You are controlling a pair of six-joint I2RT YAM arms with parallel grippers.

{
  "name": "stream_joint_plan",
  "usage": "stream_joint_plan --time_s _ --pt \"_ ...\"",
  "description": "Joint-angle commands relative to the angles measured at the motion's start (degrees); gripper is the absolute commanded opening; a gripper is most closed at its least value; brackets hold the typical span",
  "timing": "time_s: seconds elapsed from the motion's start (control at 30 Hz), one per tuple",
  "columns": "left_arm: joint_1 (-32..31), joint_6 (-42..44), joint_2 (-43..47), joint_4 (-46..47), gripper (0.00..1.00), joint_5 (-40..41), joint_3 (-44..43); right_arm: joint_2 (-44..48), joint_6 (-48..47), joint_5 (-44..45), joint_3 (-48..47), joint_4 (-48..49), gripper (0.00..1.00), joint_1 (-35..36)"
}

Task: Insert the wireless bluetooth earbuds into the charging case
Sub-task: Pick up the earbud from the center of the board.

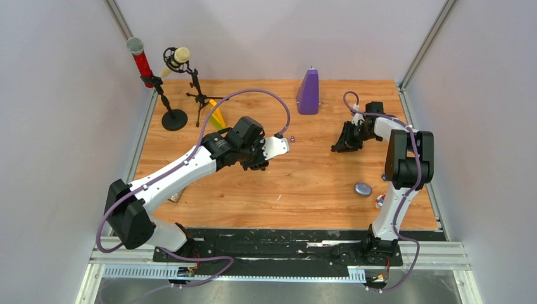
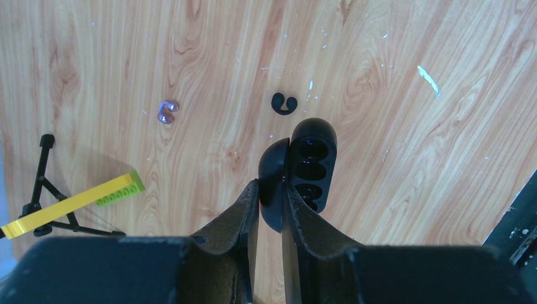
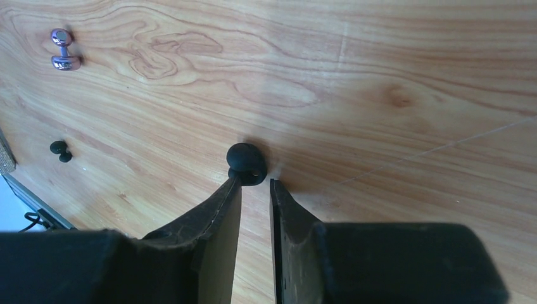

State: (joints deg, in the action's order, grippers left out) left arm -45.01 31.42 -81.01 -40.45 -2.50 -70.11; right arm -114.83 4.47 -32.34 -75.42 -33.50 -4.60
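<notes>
Black charging case [image 2: 311, 166] is hinged open in the left gripper [image 2: 271, 190], jaws clamped tight on its lid, empty sockets showing. One black earbud [image 2: 284, 103] and a purple earbud [image 2: 168, 112] lie on the wooden table [image 2: 411, 190] just past it. The right gripper [image 3: 255, 185] sits low, tips almost together right at another black bud [image 3: 246, 159]. Honestly can't tell if it's pinching or only touching.

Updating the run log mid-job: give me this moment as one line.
left gripper shut on open black case | right gripper tips at black earbud, grip unclear | purple earbud loose on table
</notes>
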Motion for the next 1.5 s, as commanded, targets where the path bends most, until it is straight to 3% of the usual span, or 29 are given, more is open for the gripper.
stream_joint_plan --time_s 0.0,0.3,0.63,0.93,1.47 --pt "-0.43 0.14 2.17 1.09 0.25 -0.10 -0.39 -1.63 0.28 3.05 -1.45 1.53 0.24 1.13" --pt "-0.51 0.13 2.17 1.05 0.25 -0.13 -0.47 -2.56 -0.07 3.42 -1.82 1.52 0.22 1.70" --pt "-0.57 0.15 2.26 0.90 0.25 -0.18 -0.47 -2.02 -0.88 1.58 -1.66 1.89 0.11 1.70" --pt "-0.60 -0.20 2.18 1.24 0.25 -0.84 -0.39 5.95 -4.13 -1.82 -0.52 2.18 0.03 1.85" --pt "-0.60 -1.46 -2.09 -1.46 0.25 -8.56 -2.67 39.34 -48.89 -0.98 12.83 -3.76 0.01 6.57"
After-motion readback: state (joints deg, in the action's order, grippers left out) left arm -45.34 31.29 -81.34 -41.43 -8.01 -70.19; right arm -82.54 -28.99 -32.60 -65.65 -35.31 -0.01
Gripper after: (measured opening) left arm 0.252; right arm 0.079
